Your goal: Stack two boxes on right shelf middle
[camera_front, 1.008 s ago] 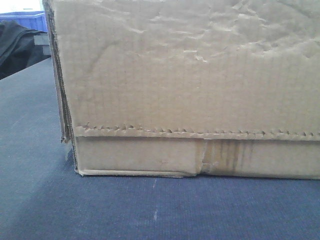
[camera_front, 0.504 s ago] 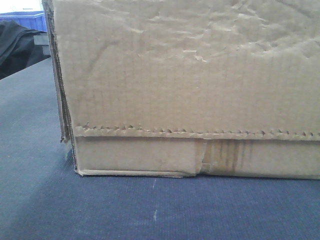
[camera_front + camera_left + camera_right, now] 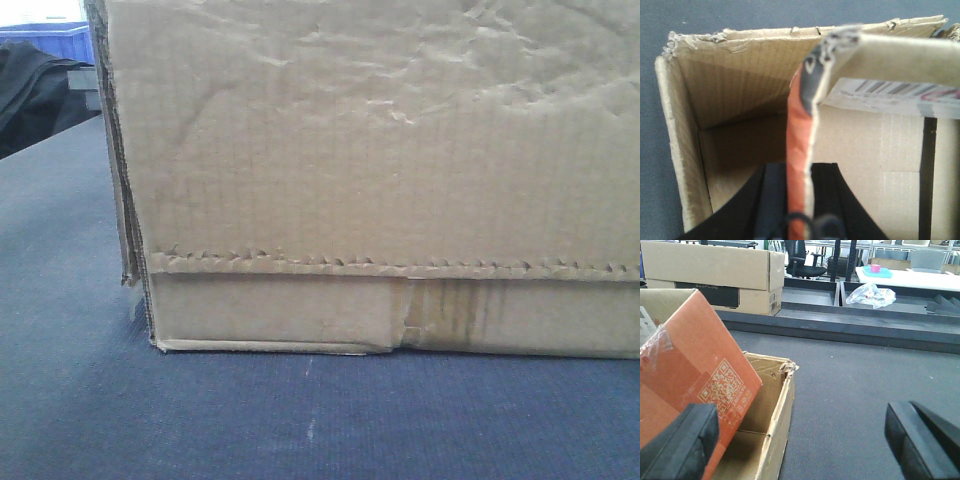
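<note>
Orange flap, open box, spread fingers

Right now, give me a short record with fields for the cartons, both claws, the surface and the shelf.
front view: large brown corrugated cardboard carton, wrinkled, standing on the dark carpeted surface
under the wrists: torn-rimmed brown cardboard carton, top open
held item: orange printed cardboard panel with a QR code, tilted over that open carton
left claw: closed on the orange panel's edge
right claw: open, empty
shelf: dark grey, behind the carpeted surface
</note>
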### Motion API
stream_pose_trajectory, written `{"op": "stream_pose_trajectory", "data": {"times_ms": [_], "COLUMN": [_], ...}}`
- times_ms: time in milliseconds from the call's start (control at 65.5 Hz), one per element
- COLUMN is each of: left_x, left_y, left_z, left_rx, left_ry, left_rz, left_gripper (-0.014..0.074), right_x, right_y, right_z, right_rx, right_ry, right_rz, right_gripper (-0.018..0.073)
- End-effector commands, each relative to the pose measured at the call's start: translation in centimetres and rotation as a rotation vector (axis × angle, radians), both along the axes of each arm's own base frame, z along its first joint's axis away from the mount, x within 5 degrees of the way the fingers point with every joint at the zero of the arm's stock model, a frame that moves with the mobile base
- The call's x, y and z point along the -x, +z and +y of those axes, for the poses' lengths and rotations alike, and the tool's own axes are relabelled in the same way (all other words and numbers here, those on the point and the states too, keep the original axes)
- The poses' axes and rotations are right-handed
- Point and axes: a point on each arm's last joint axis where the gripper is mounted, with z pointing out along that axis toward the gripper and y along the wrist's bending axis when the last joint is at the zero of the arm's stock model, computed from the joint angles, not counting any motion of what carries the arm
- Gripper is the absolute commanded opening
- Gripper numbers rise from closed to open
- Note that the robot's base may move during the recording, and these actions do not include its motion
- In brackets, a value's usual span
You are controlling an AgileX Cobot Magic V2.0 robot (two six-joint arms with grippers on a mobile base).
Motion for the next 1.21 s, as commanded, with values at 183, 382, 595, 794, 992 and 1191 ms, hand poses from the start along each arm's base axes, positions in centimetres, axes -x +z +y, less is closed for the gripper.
{"op": "stream_pose_trajectory", "data": {"times_ms": [183, 382, 595, 794, 992, 1191], "left_x": [0.4, 2.2, 5.6, 6.0, 6.3, 5.8], "left_y": [1.0, 4.4, 8.3, 9.1, 6.7, 2.5], "left_z": [-0.4, 0.4, 4.2, 7.3, 8.2, 7.6], "left_rx": [0.079, 0.131, -0.009, -0.124, -0.169, -0.200], "left_ry": [-0.011, -0.021, 0.048, 0.099, 0.099, 0.069], "left_rz": [-0.013, -0.081, -0.139, -0.197, -0.111, 0.040], "left_gripper": [0.0619, 0.0496, 0.0498, 0.0498, 0.0498, 0.0498], "right_x": [0.1, 0.1, 0.4, -1.3, -5.4, -9.2], "right_y": [0.4, 0.1, 0.7, 2.2, 2.1, 0.3], "right_z": [0.0, 0.0, 0.1, 0.5, 1.2, 2.0], "right_rx": [-0.002, 0.002, 0.012, 0.028, 0.050, 0.022], "right_ry": [-0.001, 0.003, 0.016, 0.041, 0.086, 0.124], "right_rz": [-0.023, 0.007, 0.068, 0.211, 0.505, 0.669], "right_gripper": [0.0570, 0.0570, 0.0570, 0.0570, 0.0570, 0.0570]}}
